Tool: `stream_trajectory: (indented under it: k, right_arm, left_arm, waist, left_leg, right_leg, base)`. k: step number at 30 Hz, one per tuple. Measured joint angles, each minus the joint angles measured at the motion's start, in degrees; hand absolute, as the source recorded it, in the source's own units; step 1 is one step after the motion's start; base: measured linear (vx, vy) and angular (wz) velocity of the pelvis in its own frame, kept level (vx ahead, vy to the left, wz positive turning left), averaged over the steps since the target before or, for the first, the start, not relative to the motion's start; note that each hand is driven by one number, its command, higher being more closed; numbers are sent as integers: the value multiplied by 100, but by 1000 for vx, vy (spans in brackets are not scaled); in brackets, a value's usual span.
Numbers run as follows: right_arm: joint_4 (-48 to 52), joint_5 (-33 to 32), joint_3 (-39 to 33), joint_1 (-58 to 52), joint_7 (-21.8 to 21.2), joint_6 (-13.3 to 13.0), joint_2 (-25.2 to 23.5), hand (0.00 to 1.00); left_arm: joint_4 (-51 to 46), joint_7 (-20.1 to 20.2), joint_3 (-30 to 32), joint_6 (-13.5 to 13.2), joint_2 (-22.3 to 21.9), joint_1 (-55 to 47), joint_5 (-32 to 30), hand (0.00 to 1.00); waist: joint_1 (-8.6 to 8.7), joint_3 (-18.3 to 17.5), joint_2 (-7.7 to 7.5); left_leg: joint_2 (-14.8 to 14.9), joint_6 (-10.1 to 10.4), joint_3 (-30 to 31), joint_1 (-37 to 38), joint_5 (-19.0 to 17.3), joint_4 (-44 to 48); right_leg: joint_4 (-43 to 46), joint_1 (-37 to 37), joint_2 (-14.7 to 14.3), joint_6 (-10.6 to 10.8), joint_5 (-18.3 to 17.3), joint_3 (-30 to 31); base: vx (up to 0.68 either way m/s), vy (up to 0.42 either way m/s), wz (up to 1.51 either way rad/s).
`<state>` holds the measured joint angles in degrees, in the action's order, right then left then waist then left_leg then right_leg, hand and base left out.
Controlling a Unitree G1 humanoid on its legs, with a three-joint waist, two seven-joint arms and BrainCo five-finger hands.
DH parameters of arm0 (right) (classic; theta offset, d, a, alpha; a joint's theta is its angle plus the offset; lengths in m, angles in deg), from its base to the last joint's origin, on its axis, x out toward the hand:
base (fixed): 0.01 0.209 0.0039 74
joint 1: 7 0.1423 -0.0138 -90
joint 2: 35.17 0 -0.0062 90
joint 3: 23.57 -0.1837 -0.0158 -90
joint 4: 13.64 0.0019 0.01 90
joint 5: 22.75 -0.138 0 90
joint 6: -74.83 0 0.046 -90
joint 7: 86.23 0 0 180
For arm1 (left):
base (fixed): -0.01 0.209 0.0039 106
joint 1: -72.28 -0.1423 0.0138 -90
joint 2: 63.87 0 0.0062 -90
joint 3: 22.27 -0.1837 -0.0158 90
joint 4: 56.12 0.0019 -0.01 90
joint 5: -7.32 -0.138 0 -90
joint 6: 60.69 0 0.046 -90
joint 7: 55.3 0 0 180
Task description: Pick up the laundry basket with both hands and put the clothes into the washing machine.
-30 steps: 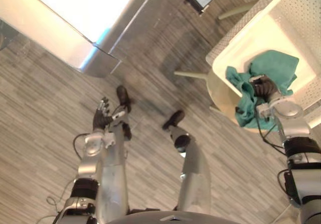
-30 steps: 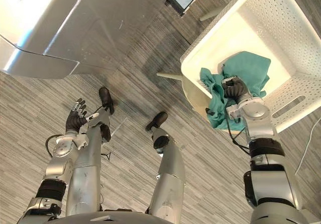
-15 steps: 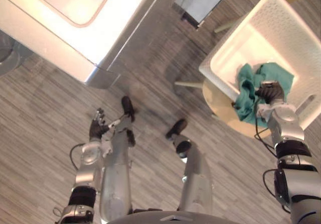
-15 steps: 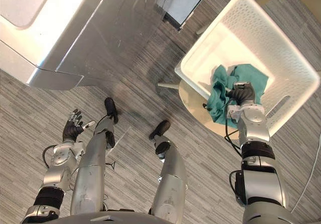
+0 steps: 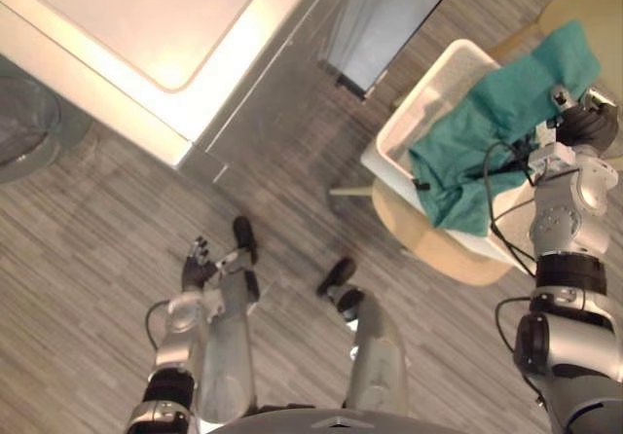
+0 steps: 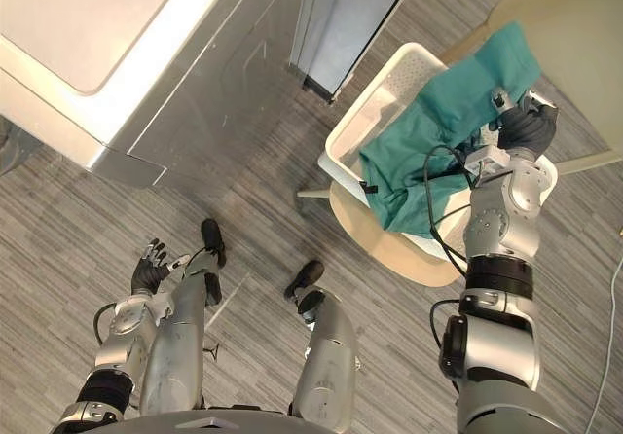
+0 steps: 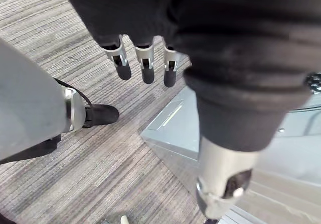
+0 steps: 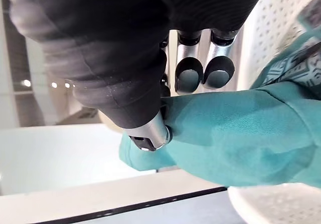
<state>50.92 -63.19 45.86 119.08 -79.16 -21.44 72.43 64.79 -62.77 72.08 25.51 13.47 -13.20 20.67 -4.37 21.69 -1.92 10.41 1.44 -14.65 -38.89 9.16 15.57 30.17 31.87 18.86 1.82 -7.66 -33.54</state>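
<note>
right hand: raised above the far side of the laundry basket. the right wrist view showed its fingers curled and the thumb pressed in, with a fold of the teal garment pinched between them.

teal garment: hung from that hand, spread across the basket's opening. its lower end draped over the near rim toward the stool.

laundry basket: white and perforated, it rested on the pale round stool on the robot's right. neither hand was on it.

left hand: low on the robot's left, above the grey striped floor. its fingers were straight and slightly spread, holding nothing.

washing machine: white top, silver front, ahead and to the left, well apart from the basket.
</note>
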Motion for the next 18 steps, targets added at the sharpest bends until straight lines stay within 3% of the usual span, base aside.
stream_trajectory:
  k: [3,11,18]
  right_arm:
    - [421,-93,-45,-55,167,-43,-317,100]
    - [1424,-835,3,-740,351,-575,-1477,100]
    - [1824,-893,175,-1132,298,-609,-1588,100]
  left_arm:
    - [22,0,-14,13,-1,-63,-2,0]
    - [333,26,-249,95,5,-356,-128,0]
    - [675,63,-327,155,8,-594,-375,0]
  waist:
    - [-5,0,0]
    - [83,-11,38]
    - [119,-156,295]
  left_leg:
    - [-13,11,-52,272,4,-87]
    - [-216,30,-124,1012,20,-437]
    - [-382,24,-124,1425,98,-760]
  right_leg:
    - [-16,-206,-2,20,-26,42]
    - [-54,-748,116,133,-121,138]
    - [-203,-1072,160,229,-106,133]
  base:
    - [61,-58,-3]
    - [72,-37,3]
    - [68,-11,4]
